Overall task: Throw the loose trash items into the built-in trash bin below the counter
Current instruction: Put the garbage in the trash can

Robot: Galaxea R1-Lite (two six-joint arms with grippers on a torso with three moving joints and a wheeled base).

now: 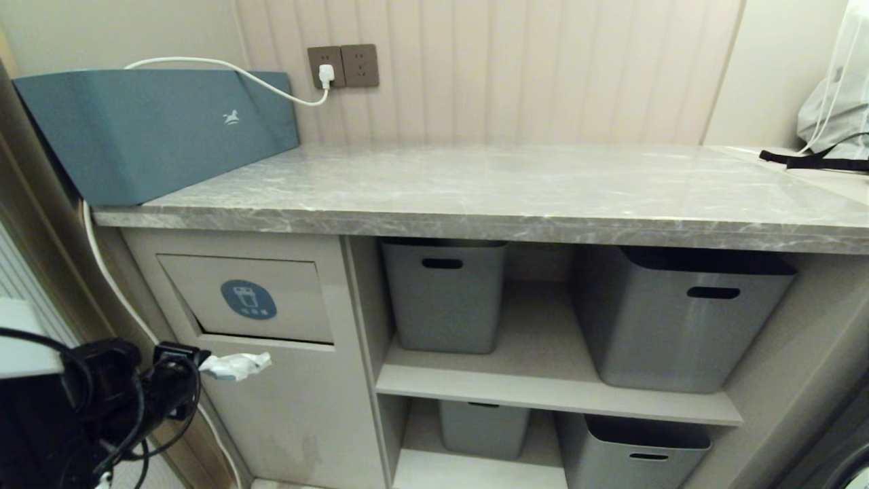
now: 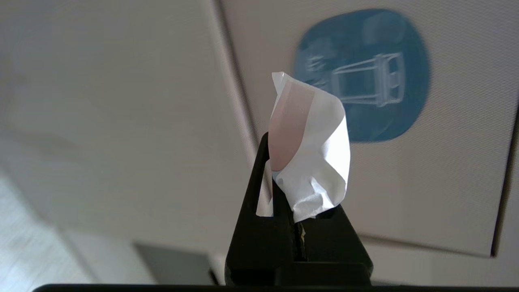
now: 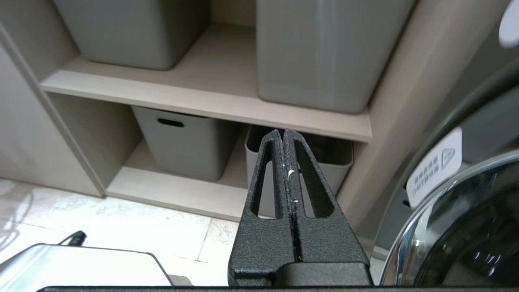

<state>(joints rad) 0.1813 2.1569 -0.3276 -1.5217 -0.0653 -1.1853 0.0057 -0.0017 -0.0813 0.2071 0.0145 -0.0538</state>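
Left gripper (image 1: 197, 363) at lower left of head view, jaws clenched on crumpled wrapper (image 1: 236, 365). Wrapper sticks out past fingertips toward beige cabinet front, just below flap of built-in trash bin (image 1: 248, 299) with round blue sticker (image 2: 362, 75). Counter (image 1: 502, 187) above. Right gripper (image 3: 284, 140) pressed closed, holds nothing, near grey tubs (image 3: 186, 146).

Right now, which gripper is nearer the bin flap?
Left. The left gripper, shut on the wrapper, sits just below the bin flap. The right gripper, shut and empty, points at the lower shelf tubs, well away.
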